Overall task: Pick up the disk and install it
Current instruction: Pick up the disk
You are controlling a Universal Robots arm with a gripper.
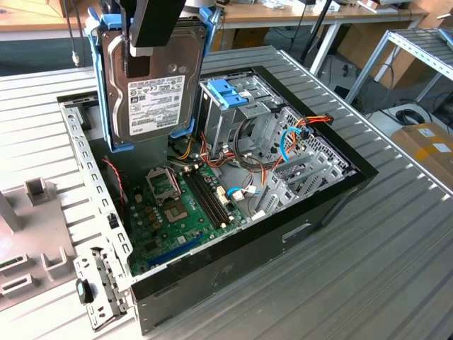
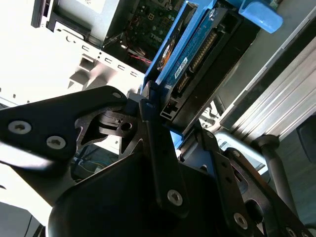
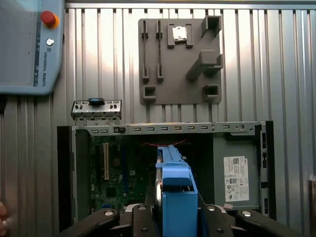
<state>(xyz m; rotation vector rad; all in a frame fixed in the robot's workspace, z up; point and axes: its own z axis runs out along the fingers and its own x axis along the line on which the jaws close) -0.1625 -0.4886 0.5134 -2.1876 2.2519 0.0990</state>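
Note:
The disk [image 1: 152,88], dark grey metal with a white label and blue side rails, hangs upright above the back of the open computer case [image 1: 283,227]. My gripper [image 1: 145,49] comes down from above and is shut on the disk's upper end. In the second wrist view the black fingers [image 2: 153,143] clamp the disk [image 2: 197,54] on both faces. In the first wrist view the disk's blue rail [image 3: 175,192] stands edge-on between the fingers, over the case interior. The metal drive cage with a blue handle [image 1: 230,95] sits inside the case, at the exterior view's right of the disk.
A green motherboard [image 1: 173,212] and loose cables [image 1: 283,145] fill the case floor. The grey power-supply box [image 3: 237,175] sits in one corner. A grey fixture plate [image 3: 180,61] and a teach pendant [image 3: 29,44] lie on the ribbed table beyond the case.

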